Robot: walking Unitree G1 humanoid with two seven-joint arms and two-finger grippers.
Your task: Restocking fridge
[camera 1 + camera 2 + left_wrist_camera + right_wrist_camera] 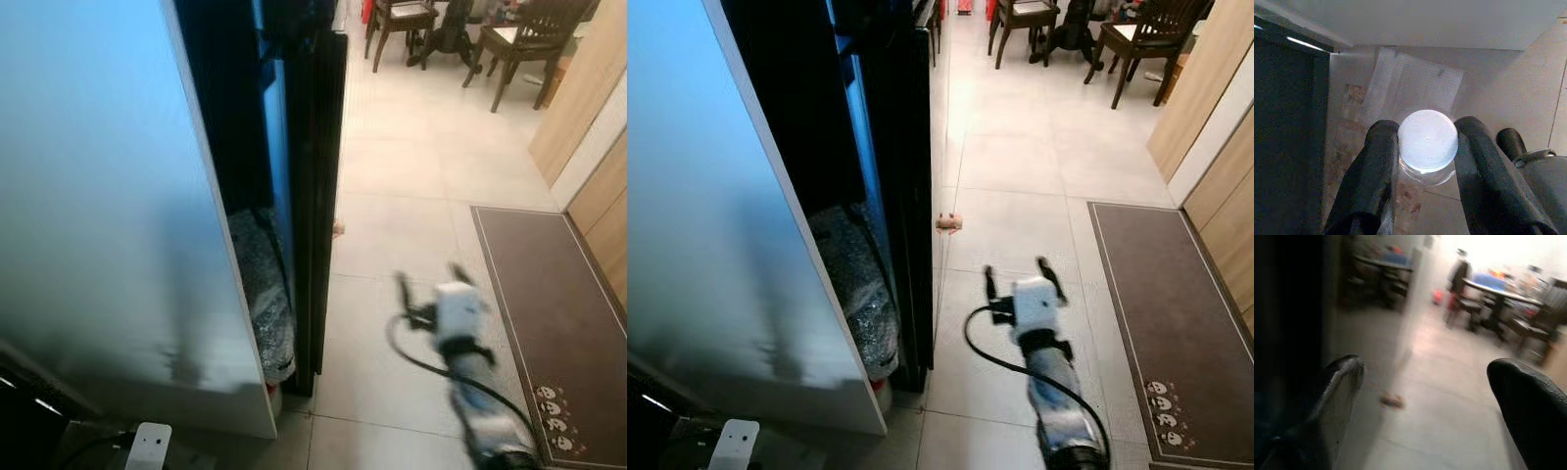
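Pale floor tiles [1019, 166] run up the frame toward dining chairs [1136, 44] at the top, with a brown mat [1161, 304] along the right edge. Filling the left side of my head views is the fridge [686, 225], its dark door [916, 196] standing edge-on just left of centre, and between them a gap where something in crinkled wrap [857, 294] sits low down. My right gripper [1019, 276] hangs over the tiles at lower centre, fingers spread wide and holding nothing, pointing up the frame. In the left wrist view my left gripper [1426, 147] is clamped on a bottle [1427, 142] at the neck: I look straight down on its ribbed white cap between the two black fingers, so its long axis runs upright, with clear plastic just showing beneath. As I judge it, the loaded left arm is the nearer one to the fridge, which lies to its left and forward.
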